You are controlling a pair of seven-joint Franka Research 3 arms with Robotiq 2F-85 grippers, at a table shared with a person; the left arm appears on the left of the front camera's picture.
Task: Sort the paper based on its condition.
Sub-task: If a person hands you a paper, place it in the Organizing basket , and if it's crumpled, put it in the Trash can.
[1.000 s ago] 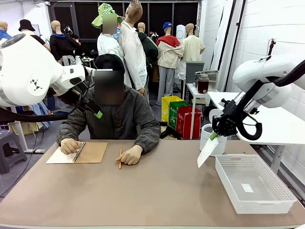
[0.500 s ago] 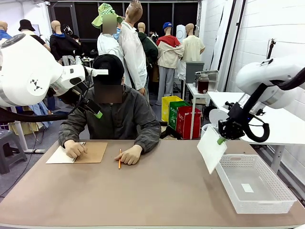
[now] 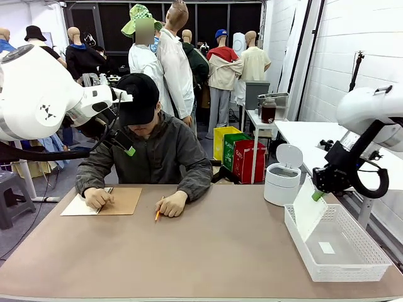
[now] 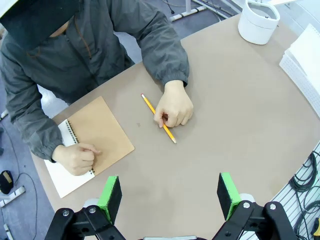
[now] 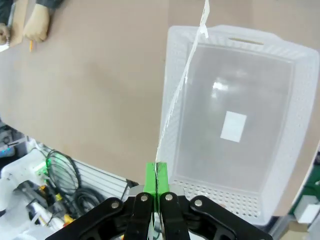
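- The landmark here is the white basket (image 3: 337,242) at the right end of the desk (image 3: 201,251); every place below is given against it.
- Well to the left of the basket, a person sits at the far edge of the desk, one hand (image 3: 97,198) on a brown-covered notebook (image 3: 104,202) and the other hand (image 3: 171,205) beside a yellow pencil (image 3: 158,214).
- Also well left of the basket and high above the desk, the left fingers (image 4: 170,192) stand wide apart with nothing between them, looking down on the person and notebook.
- Just beyond the basket's far left corner stands a small white lidded bin (image 3: 282,182).
- The step in hand, as I judge it, is laying the paper (image 3: 309,212) into the basket. To do it well, carry the sheet further over the basket's middle, lower it until its free edge rests on the floor, then let go so it falls flat rather than draping over the wall.
- The right fingers (image 5: 156,176) are pressed fully together on the paper's upper right edge, above the basket's left wall.
- From that pinch the paper hangs downward, edge-on in the wrist view, its lower part reaching over the left wall.
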